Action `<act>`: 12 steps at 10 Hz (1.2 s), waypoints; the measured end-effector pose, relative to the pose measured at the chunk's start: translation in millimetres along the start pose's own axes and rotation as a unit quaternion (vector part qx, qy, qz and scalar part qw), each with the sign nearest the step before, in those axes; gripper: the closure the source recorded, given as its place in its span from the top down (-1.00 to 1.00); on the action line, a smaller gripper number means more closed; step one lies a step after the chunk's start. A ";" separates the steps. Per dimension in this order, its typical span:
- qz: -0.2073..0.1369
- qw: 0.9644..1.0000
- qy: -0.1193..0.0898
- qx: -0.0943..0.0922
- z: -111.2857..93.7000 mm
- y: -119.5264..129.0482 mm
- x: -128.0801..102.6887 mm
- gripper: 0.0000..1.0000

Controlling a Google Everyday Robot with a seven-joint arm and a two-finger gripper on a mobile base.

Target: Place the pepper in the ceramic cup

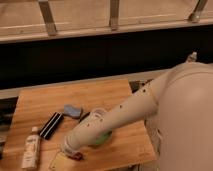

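End effector (69, 151) by the pepper (77, 156), low over the wooden table (40, 102), grip unreadable.

The arm (125, 112) slants down leftward (elbow high, wrist low) — its gripper (69, 152) at the bottom-left end.
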 end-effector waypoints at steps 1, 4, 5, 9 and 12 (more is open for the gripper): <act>0.006 1.000 0.006 0.002 0.2 -0.7 4.0 0.60; 0.016 0.999 0.028 0.017 -8.7 -1.3 15.7 0.60; 0.021 0.999 0.038 0.029 -14.9 -2.5 19.1 0.60; 0.029 0.998 0.049 0.040 -13.5 -8.6 32.7 0.60; 0.036 0.999 0.005 0.028 -3.5 -24.1 55.4 0.60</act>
